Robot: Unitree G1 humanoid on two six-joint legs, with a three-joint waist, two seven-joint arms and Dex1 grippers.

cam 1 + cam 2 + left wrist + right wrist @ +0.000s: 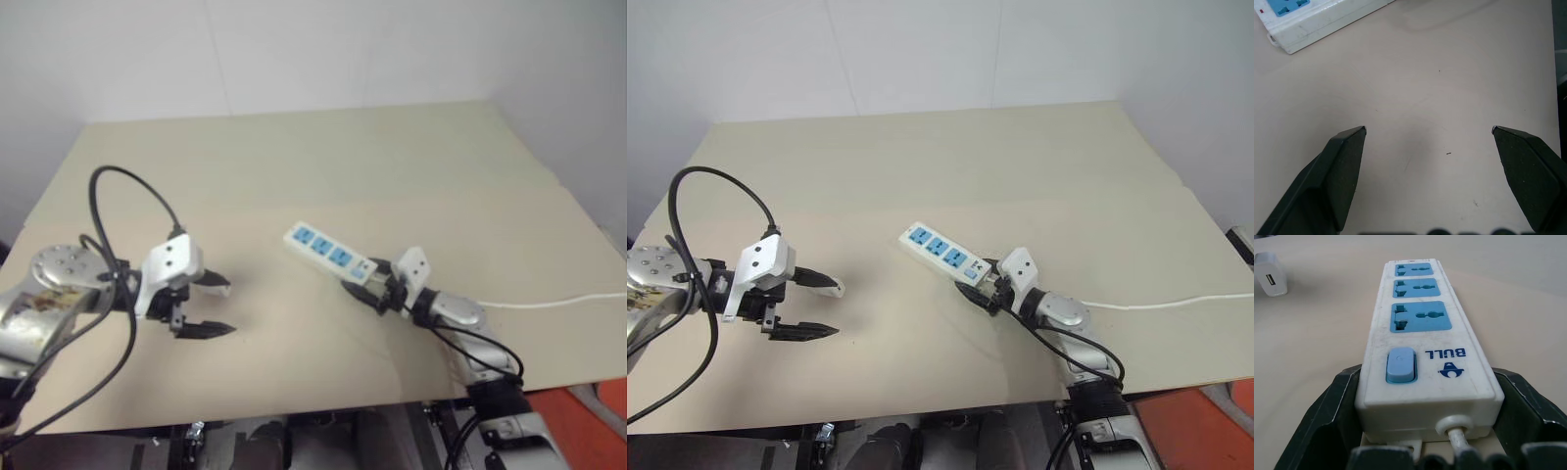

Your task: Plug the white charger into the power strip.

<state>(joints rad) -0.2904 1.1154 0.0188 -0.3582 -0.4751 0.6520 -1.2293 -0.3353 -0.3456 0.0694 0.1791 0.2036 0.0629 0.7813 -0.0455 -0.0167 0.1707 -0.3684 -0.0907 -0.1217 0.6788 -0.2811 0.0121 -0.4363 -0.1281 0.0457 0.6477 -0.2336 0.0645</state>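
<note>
The power strip (330, 254), a white bar with three blue outlets, lies slanted at the middle of the beige table (294, 166). My right gripper (377, 285) grips its switch end, one black finger pressed against each long side, as the right wrist view shows (1427, 374). The white charger (217, 285) lies on the table left of the strip, right at the tip of my left gripper's far finger; it is also in the right wrist view (1271, 280). My left gripper (220, 305) hangs wide open over bare table, holding nothing.
The strip's thin white cord (549, 302) runs right across the table to its edge. A black cable (127, 196) loops above my left arm. The table's front edge (294, 416) is close below both grippers. A white wall rises behind.
</note>
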